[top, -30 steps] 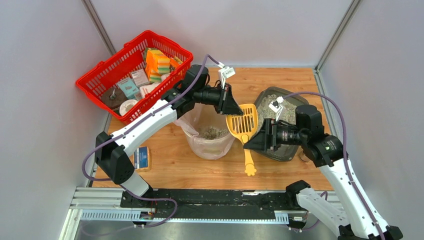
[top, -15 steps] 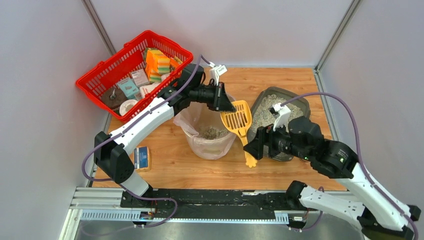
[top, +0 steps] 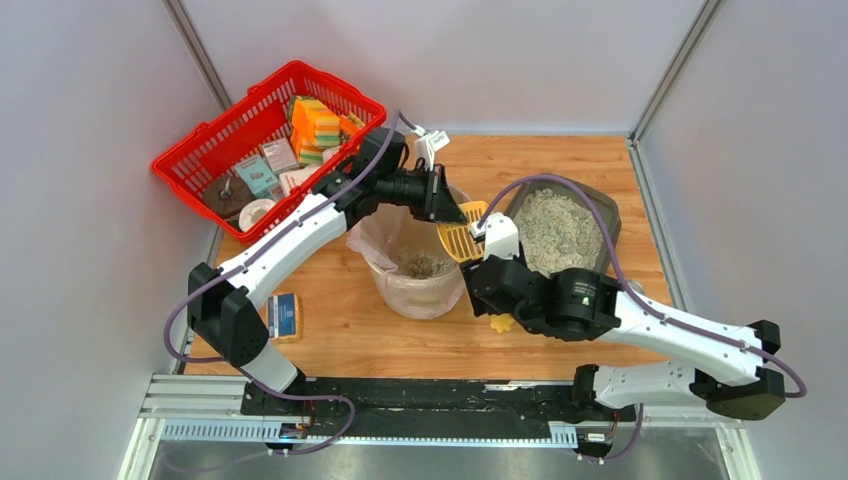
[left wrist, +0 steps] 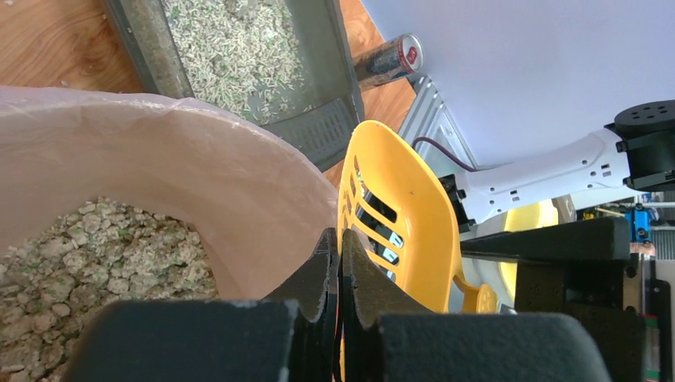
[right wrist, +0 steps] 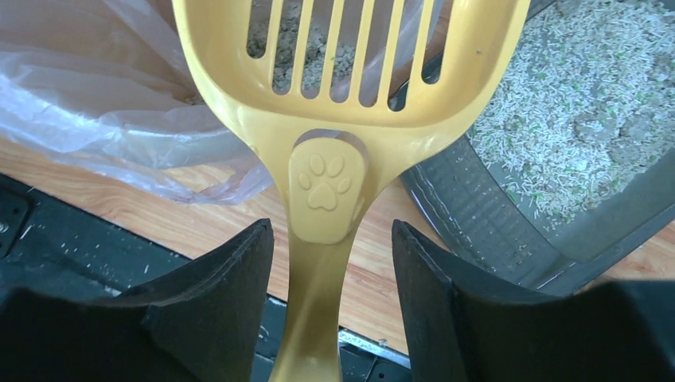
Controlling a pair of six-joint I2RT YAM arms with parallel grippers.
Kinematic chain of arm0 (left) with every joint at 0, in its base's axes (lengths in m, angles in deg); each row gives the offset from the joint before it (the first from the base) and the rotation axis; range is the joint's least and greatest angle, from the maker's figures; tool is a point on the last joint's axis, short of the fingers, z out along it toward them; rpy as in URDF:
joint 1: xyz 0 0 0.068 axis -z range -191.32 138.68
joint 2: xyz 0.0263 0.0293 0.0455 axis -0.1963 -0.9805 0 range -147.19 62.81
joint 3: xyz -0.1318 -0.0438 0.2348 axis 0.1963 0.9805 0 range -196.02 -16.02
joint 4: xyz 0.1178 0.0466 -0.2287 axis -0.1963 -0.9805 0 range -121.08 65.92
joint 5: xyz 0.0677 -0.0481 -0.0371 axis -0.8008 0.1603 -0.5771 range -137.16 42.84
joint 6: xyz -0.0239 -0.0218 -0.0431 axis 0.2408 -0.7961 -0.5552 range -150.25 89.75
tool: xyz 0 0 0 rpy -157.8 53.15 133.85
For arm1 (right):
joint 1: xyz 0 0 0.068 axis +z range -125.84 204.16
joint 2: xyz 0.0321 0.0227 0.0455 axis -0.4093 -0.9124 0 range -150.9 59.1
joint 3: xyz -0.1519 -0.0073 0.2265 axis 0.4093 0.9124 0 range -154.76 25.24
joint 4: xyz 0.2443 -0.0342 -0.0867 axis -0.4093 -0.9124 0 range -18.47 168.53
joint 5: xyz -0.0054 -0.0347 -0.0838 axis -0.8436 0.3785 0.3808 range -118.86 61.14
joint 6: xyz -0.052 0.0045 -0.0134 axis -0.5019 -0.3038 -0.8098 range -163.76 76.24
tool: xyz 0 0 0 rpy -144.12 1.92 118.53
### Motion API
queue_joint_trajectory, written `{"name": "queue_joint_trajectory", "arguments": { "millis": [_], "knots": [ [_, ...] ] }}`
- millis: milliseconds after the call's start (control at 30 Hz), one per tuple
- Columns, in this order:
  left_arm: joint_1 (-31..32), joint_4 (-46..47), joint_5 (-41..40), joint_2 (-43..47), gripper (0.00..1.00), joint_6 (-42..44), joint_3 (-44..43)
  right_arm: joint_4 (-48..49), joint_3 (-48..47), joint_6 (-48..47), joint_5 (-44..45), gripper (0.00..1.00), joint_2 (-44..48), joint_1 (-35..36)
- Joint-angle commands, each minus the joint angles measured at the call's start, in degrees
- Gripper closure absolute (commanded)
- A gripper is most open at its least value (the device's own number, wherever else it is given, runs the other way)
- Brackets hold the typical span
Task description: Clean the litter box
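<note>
Between the open jaws of the right pincer [right wrist: 330, 235], the litter scoop [right wrist: 326, 187] is presented handle-first, lengthwise, ungripped; its rim is pinched by the closed left pincer [left wrist: 338, 248].

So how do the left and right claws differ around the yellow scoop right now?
The left claw is shut, pinching the rim of the scoop; the right claw is open, its jaws either side of the handle without touching. The left claw is at the head end over the bin, the right claw at the handle end. Both are at the same scoop.
</note>
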Motion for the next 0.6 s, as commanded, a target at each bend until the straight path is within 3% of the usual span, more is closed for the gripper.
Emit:
{"name": "queue_joint_trajectory", "arguments": {
  "millis": [0, 100, 200, 267, 300, 367, 400, 433, 567],
  "knots": [
    [-0.61, 1.22, 0.64, -0.31, 1.0, -1.17, -1.43, -0.45, -2.42, 4.02, 6.86, 0.42, -1.24, 0.85],
    [-0.87, 1.66, 0.55, -0.23, 1.0, -1.35, -1.17, 0.43, -2.15, 4.11, 5.98, 0.53, -1.6, 1.21],
    [-0.96, 2.71, 1.43, -0.4, 1.0, -1.79, -0.9, 0.35, -2.33, 4.2, 6.07, 0.79, -1.33, 1.21],
    [-0.96, 1.67, 2.22, -1.02, 1.0, -0.91, -2.04, -0.27, -2.94, 4.81, 6.59, 0.88, -0.63, 1.21],
    [-0.96, 1.14, 2.22, -1.1, 0.9, -0.39, -2.48, -0.62, -3.12, 5.08, 6.68, 0.96, -0.37, 1.12],
    [-0.96, 0.08, 2.05, -0.84, 0.66, 1.72, -3.45, -2.63, -4.86, 6.21, 6.77, 1.0, 0.51, 1.12],
    [-1.05, -0.36, 2.05, -0.67, 0.36, 2.51, -3.89, -3.6, -5.92, 6.57, 6.68, 1.0, 0.69, 0.51],
    [-0.96, -1.06, 1.96, -0.14, 0.26, 4.43, -4.33, -6.22, -6.89, 7.09, 6.42, 1.0, 0.95, 0.07],
    [-1.92, -2.65, 0.38, 2.84, 0.25, 8.05, -5.65, -12.03, -10.93, 7.71, 3.44, 1.0, 2.7, -3.88]
  ]
}}
